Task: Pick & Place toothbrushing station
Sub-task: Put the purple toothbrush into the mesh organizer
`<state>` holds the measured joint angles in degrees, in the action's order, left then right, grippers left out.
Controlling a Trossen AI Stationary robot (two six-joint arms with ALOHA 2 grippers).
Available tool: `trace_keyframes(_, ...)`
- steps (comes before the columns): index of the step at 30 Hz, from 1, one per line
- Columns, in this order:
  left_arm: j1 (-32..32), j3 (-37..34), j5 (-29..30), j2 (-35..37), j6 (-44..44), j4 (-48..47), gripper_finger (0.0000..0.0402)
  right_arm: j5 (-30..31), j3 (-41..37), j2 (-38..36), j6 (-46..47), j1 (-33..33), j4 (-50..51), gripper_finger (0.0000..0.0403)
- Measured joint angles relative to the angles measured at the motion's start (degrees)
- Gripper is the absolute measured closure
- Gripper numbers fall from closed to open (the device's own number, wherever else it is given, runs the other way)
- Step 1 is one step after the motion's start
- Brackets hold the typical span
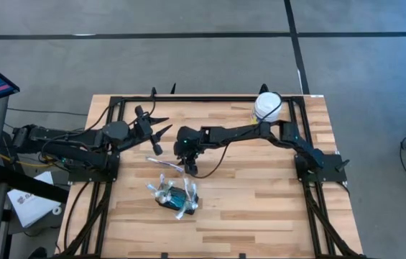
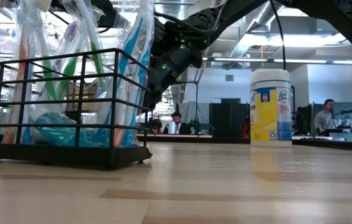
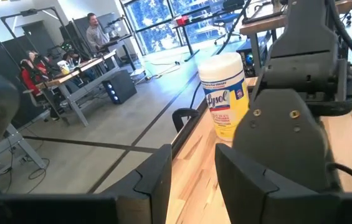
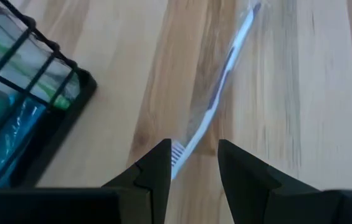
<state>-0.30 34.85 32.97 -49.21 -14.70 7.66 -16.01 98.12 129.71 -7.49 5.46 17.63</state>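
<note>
Toothbrushing station (image 1: 174,196): black wire-frame rack with a solid base, upright on the wooden table, at the near side, left of centre. It holds wrapped toothbrushes standing on end and a teal item low inside.

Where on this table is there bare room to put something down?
The wooden table is bare across its right half, from the white yellow-labelled wipes canister down to the near edge. It is crowded left of centre: black wire toothbrush holder, loose white toothbrush, right gripper above it.
</note>
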Motion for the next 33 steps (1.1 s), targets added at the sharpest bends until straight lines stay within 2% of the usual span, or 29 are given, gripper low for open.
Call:
trace_keyframes(9,0.00,0.00,0.00,0.00,0.11,0.00,0.0285,1.56,-2.96,-0.03,0.50,-0.69,-3.48,0.0281)
trace_keyframes(24,0.00,0.00,0.00,0.00,0.13,0.00,0.0285,2.89,-2.97,-0.01,0.65,-2.18,-3.87,0.0281)
trace_keyframes(33,0.00,-0.02,0.00,-0.02,0.14,0.02,0.0285,3.00,-2.99,3.56,2.56,-2.24,-3.87,0.0281)
